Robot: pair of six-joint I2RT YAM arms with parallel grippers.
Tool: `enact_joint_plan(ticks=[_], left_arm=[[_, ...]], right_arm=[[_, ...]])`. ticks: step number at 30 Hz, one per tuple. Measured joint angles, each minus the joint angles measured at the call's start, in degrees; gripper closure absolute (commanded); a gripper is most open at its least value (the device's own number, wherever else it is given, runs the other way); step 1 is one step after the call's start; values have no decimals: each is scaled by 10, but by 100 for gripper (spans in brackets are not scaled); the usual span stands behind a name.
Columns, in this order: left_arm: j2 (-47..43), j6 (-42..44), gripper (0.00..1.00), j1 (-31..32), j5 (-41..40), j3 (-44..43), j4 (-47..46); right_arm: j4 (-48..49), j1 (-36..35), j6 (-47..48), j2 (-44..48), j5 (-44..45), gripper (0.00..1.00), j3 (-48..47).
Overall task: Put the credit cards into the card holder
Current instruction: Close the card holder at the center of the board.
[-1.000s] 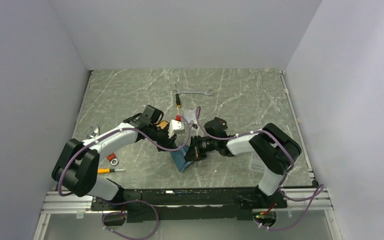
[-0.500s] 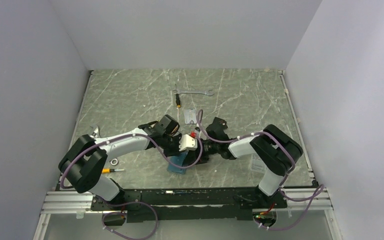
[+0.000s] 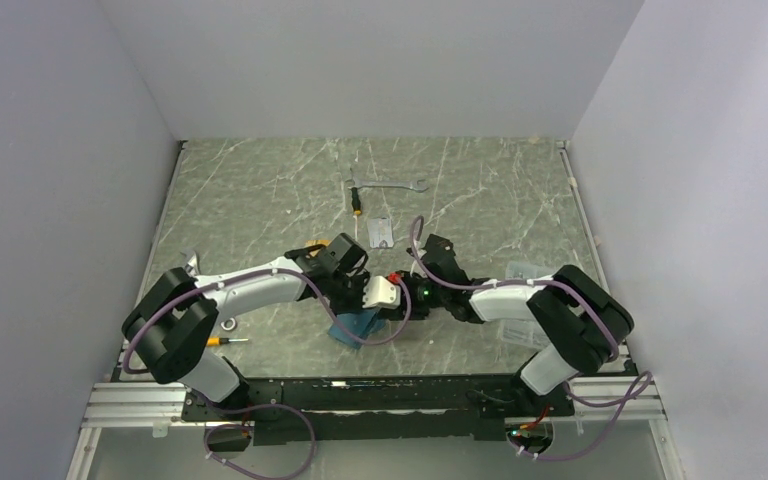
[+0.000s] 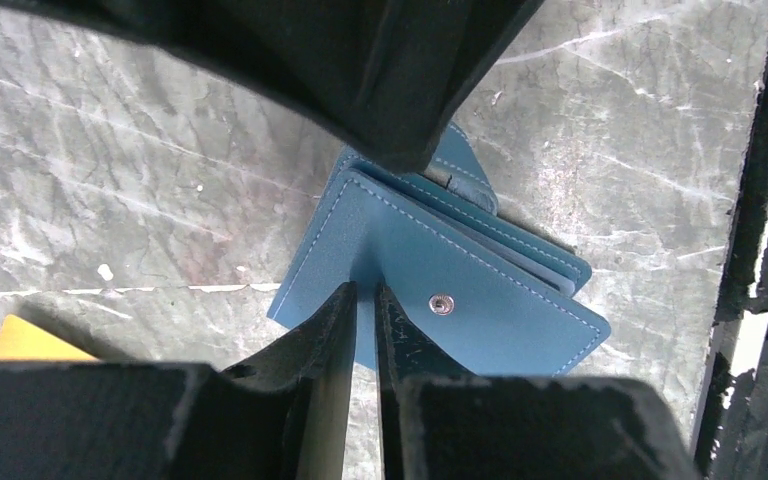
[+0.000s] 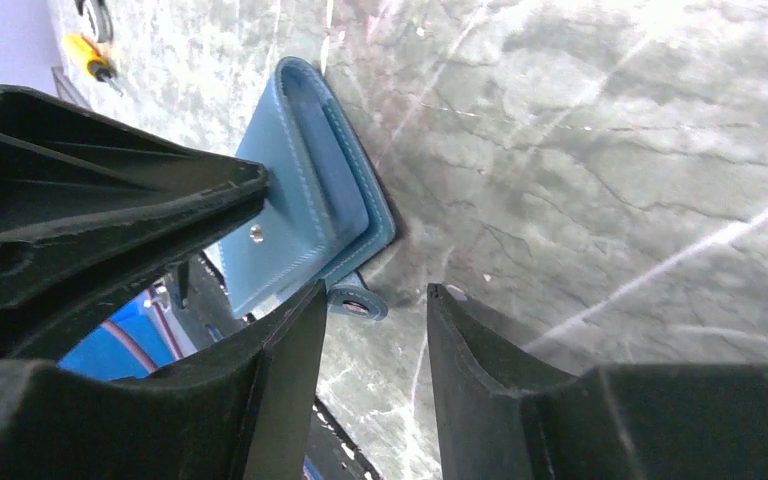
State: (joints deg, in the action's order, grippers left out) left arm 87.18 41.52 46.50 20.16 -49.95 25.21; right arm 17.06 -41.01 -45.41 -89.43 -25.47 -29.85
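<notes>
Card holder [image 4: 460, 290] lies partly open near the middle of the desk's [image 3: 260, 190] front edge. My left gripper [image 4: 363, 297] rests closed against its upper flap, I judge to keep the pockets exposed. My right gripper [image 5: 375, 300] hangs with jaws apart beside the snap tab [image 5: 357, 303].

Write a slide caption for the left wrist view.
Left tool presses on the cover of the blue wallet on the marble table, an orange card peeking in at lower left.
</notes>
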Motion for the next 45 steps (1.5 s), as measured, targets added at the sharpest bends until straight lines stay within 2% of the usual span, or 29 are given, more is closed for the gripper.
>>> enact_joint_plan(ticks=[7, 12, 15, 22, 31, 33, 39, 45], left_arm=[[-8, 13, 77, -44, 51, -40, 56], [-35, 63, 78, -70, 78, -43, 92], [-49, 97, 79, -60, 92, -24, 105], [-45, 120, 80, -5, 98, -7, 111], [6, 127, 81, 38, 52, -6, 86], [12, 127, 82, 45, 43, -6, 82], [21, 116, 86, 66, 15, -13, 77], [26, 83, 87, 75, 0, -18, 66]], right_arm=[[-70, -1, 7, 51, 46, 55, 6], [-118, -1, 9, 90, 66, 54, 6], [-132, -1, 9, 100, 73, 54, 6], [-149, -3, 5, 100, 76, 67, 6], [-160, -4, -11, 101, 85, 69, 11], [-161, -4, -14, 101, 84, 69, 14], [-169, -4, -19, 101, 74, 52, 14], [-183, -4, -11, 99, 51, 52, 7]])
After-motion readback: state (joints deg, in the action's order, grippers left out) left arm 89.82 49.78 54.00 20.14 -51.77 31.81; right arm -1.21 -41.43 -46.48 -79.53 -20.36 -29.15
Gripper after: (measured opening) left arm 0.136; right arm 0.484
